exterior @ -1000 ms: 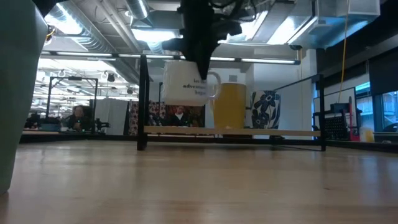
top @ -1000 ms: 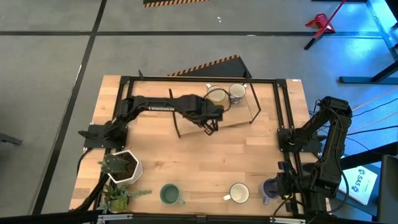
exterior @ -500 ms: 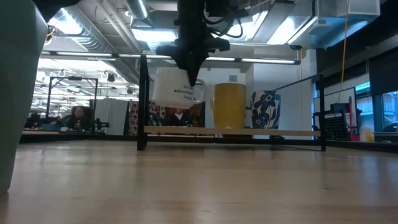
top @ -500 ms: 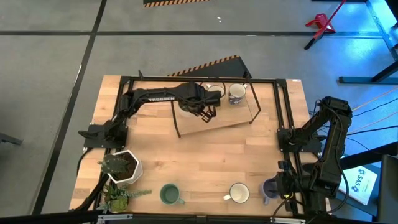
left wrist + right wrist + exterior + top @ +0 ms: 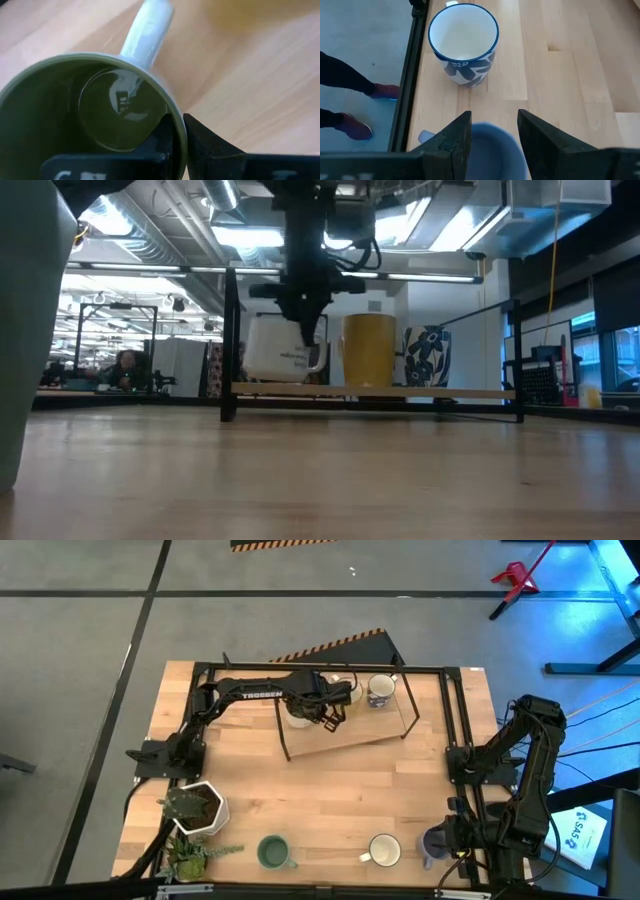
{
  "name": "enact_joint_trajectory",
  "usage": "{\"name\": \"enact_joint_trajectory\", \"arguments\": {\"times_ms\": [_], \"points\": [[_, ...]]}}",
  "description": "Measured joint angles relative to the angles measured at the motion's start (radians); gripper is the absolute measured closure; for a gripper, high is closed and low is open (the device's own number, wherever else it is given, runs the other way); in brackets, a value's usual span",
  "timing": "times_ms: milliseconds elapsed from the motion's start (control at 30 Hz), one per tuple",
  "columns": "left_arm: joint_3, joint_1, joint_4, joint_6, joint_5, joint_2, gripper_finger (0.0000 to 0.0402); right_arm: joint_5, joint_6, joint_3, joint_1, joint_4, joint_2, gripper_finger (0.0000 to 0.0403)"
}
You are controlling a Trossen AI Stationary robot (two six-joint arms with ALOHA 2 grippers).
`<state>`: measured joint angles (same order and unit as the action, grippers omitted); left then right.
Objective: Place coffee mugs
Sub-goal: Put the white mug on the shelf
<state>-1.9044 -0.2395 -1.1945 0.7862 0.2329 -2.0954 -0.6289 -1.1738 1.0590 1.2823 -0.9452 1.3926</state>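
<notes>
Wood table (image 5: 330, 780), black-frame shelf (image 5: 370, 730) at back. Left gripper (image 5: 322, 712) over shelf, pinched on rim of white mug (image 5: 283, 350) w/ lettering, mug just above shelf board, beside yellow mug (image 5: 369, 350) & blue-pattern mug (image 5: 380, 690). Right gripper (image 5: 492, 132) parked front-right, fingers apart over lavender mug (image 5: 434, 843), not gripping. Ceramic: stiff, glazed, slippery, chips easy; rim pinch OK, handle (image 5: 148, 31) alt.

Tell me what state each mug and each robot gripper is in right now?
White mug: upright, held over the raised shelf.
Yellow mug: upright on shelf.
Blue-patterned mug: upright on shelf.
Green mug: upright on table.
Cream mug: upright on table.
Left gripper: shut on white mug's rim.
Right gripper: open over lavender mug.
</notes>
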Motion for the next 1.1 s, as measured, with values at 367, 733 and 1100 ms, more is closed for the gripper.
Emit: {"name": "enact_joint_trajectory", "arguments": {"times_ms": [367, 733, 1100], "points": [[0.007, -0.045, 0.025, -0.025, -0.007, 0.03, 0.0385, -0.001, -0.006, 0.0, 0.0, -0.014, 0.001, 0.0253], [0.112, -0.046, 0.07, -0.032, -0.052, 0.046, 0.0385, -0.009, -0.038, 0.0, 0.0, -0.043, 0.001, 0.0253], [0.159, -0.043, 0.108, -0.021, 0.015, 0.094, 0.0347, -0.017, -0.038, 0.0, 0.0, -0.048, 0.001, 0.0253]]}}
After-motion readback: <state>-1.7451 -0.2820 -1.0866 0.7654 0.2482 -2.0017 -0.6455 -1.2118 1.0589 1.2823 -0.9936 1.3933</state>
